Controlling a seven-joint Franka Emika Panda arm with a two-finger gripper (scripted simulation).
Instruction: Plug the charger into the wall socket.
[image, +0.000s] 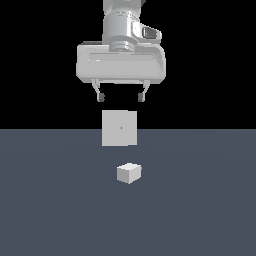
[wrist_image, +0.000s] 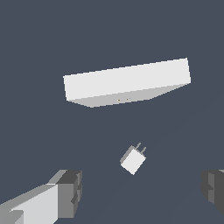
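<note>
Below your gripper (image: 120, 97), toward six o'clock in the exterior view, sits the charger (image: 129, 173) on the flat grey floor (image: 50, 200), well apart from the fingertips. You have the fingers spread wide and empty, hanging high above the scene. The wall socket (image: 119, 128) stands upright between the two in that view, a white square panel with a tiny dark dot at its centre, near the charger but not touching it.

Your coming move turns on the charger's heading. In the wrist view the charger (wrist_image: 133, 160) shows two short prongs on the side facing the wall socket (wrist_image: 127, 82), pointing roughly toward one o'clock, so the block sits skewed rather than square to the panel face. You will likely need to descend, turn the wrist to match that skew, and close across the block's sides, leaving the prongs free.

Around it the floor is plain and level, with nothing else near the charger, so you have open room to come down.
</note>
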